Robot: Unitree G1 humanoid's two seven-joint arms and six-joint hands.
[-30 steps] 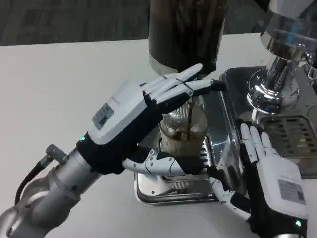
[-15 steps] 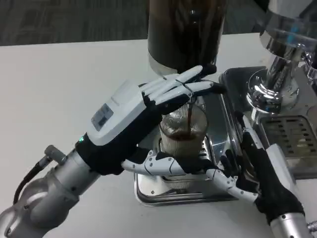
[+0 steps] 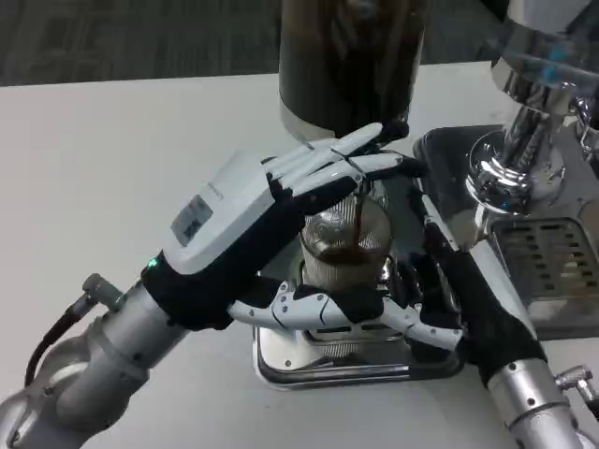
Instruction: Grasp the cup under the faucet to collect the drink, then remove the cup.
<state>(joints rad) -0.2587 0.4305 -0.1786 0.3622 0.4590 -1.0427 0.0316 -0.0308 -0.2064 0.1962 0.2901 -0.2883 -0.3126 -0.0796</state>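
Counter (image 3: pixel 112 168), white and flat, fills the left and centre of the frame. Dark cylindrical drink dispenser (image 3: pixel 351 61) stands at top centre; a second drink dispenser on a chrome stand with a slotted drip grate (image 3: pixel 538 215) occupies the right side. Silver rectangular drip tray (image 3: pixel 290 360) sits below the dispenser at lower centre.

Left hand (image 3: pixel 271 234) reaches in from the lower left, its fingers stretched together up against the dispenser's tap area, its thumb lying low along the front of the cup. Whether it truly grips anything, cannot tell. Right hand (image 3: pixel 449 290) comes in from the lower right, fingers apart and reaching toward the cup's right side near its base, nothing held.

Clear ribbed plastic cup (image 3: pixel 344 248) stands upright on the tray, centre frame, under a thin dark stream (image 3: pixel 358 213), partly filled with brown liquid.
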